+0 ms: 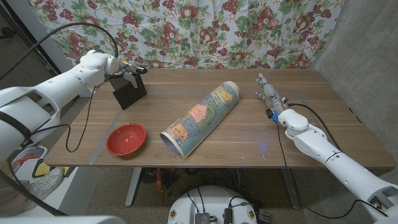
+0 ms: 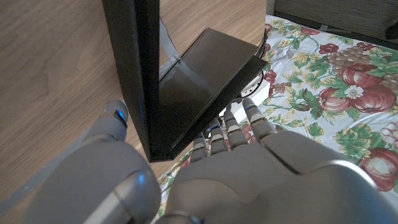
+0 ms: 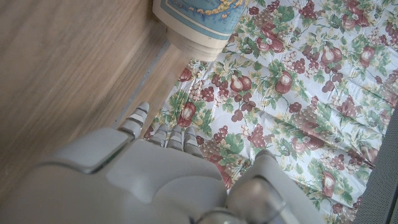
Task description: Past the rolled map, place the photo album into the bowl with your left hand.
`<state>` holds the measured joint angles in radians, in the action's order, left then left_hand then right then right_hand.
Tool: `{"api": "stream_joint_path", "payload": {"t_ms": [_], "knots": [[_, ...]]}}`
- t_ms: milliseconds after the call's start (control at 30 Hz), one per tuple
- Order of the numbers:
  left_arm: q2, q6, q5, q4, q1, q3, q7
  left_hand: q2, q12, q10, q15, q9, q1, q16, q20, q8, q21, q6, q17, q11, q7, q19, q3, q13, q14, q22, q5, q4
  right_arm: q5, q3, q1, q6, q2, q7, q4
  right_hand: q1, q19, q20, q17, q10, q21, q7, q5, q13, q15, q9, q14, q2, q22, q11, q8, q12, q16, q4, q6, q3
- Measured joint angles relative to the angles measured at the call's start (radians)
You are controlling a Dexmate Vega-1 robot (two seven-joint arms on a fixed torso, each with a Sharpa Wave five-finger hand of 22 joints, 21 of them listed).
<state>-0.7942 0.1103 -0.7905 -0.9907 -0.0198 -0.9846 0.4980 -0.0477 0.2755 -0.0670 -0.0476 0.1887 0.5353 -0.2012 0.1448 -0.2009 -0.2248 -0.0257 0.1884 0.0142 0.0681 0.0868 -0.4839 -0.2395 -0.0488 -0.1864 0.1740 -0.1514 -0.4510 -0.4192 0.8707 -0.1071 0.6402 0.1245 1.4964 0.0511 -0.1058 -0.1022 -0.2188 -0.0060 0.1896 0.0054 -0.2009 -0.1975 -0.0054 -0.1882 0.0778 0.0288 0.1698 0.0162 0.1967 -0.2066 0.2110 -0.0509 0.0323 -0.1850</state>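
The left hand (image 1: 124, 70) grips the black album (image 1: 130, 91), tilted on the table beyond the bowl (image 1: 126, 139) — it could slip mid-lift and clip the nearby map (image 1: 201, 117).

album (image 1: 129, 91) black | bowl (image 1: 126, 139) red | map (image 1: 202, 116) multicoloured | curtain (image 1: 205, 31) fruit-patterned

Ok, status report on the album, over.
Left robot hand grips photo album, tilted at table's far edge. Right robot hand empty. Bowl nearer; rolled map alongside.

You have a wooden surface (image 1: 323, 118) backed by a fruit-patterned curtain (image 1: 205, 31), with white sneakers (image 1: 34, 177) on the floor.
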Motion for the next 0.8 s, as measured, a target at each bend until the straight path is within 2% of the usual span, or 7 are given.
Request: {"api": "stream_joint_path", "payload": {"t_ms": [567,800], "knots": [[0.019,0.003,-0.007,0.034,0.017,-0.031,-0.01,-0.008,0.0,-0.009,0.003,0.0,0.008,-0.008,0.009,0.0,-0.005,0.009,0.0,0.002,0.002,0.016,0.008,0.0,-0.019,0.0,0.0,0.0,0.005,-0.001,-0.009,0.014,0.008,-0.002,0.009,0.004,0.0,0.0,0.0,0.0,0.0,0.0,0.0,0.0,0.0,0.0,0.0,-0.004,0.0,0.0,0.0,0.0,0.0,0.0,0.0,0.0],[0.037,0.004,-0.009,0.066,0.031,-0.047,-0.012,-0.008,0.006,-0.018,0.007,0.0,0.008,-0.012,0.0,0.0,-0.008,-0.002,0.0,-0.007,0.013,0.036,0.008,0.0,-0.039,-0.002,0.0,0.0,0.005,-0.001,-0.011,0.016,0.01,-0.006,0.008,0.004,0.0,0.0,0.0,0.0,0.0,0.0,0.0,0.0,0.0,0.0,0.0,-0.004,0.0,0.0,0.0,0.0,0.0,0.0,0.0,0.0]]}}
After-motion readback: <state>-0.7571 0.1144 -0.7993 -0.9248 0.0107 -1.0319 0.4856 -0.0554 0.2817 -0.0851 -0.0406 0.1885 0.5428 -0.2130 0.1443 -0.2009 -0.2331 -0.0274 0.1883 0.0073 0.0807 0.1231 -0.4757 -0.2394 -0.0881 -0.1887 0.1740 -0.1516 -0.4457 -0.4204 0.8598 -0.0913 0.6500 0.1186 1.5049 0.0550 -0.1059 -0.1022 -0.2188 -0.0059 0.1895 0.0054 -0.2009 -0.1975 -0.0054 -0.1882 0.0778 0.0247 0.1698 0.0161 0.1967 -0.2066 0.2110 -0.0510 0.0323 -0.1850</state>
